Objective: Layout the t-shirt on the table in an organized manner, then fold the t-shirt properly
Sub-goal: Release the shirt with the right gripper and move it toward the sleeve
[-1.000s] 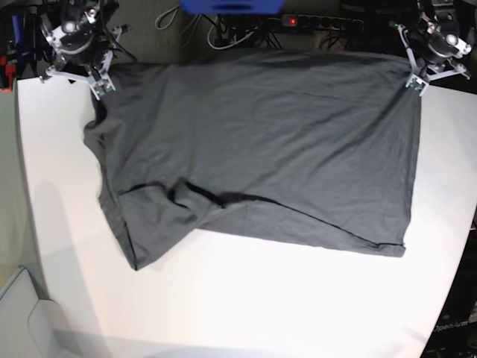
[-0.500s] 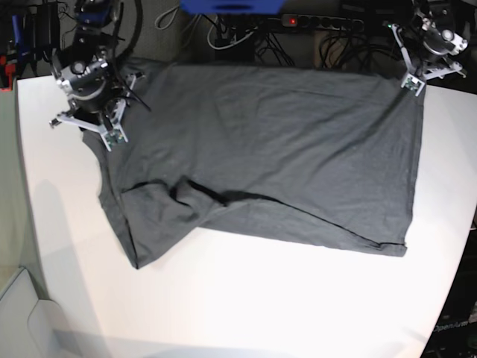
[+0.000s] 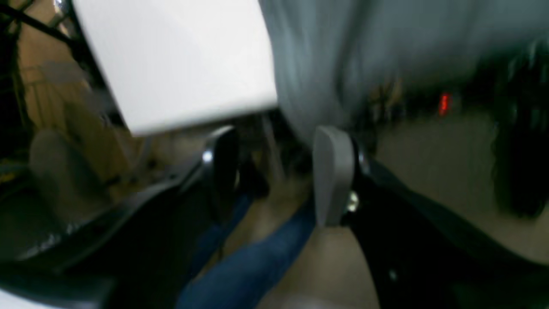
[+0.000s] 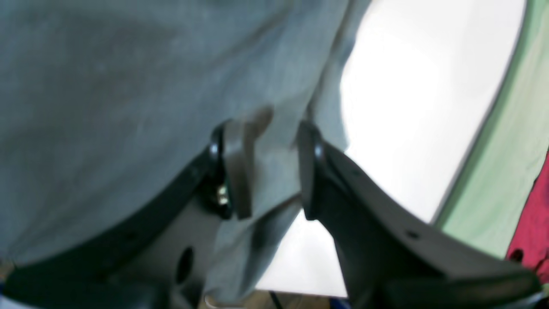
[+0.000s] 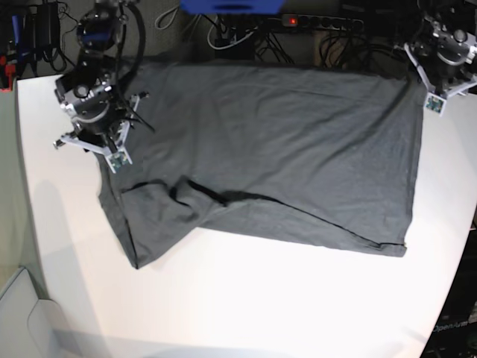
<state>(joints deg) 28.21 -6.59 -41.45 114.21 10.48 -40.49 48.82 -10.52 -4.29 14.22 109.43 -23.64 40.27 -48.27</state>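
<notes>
The smooth matte white table [image 5: 246, 306] carries the t-shirt [image 5: 276, 149], thin soft charcoal fabric spread wide, its near hem folded into a creased diagonal flap. At the shirt's left sleeve edge the right gripper [image 4: 268, 165] hangs with fingers [image 4: 233, 167] apart astride the cloth, not pinching. Beyond the shirt's far right corner the left gripper [image 3: 274, 176] hovers off the table edge, fingers [image 3: 332, 171] apart, empty. A power strip [image 5: 313, 21] lies on the floor behind.

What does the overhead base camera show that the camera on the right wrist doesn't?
Only the base view shows the whole t-shirt spread out, with a folded flap along its near side, plus the left gripper at the far corner. Only the right wrist view shows, up close, the right gripper with its jaws apart over the fabric edge. Both show grey shirt on the white table.
</notes>
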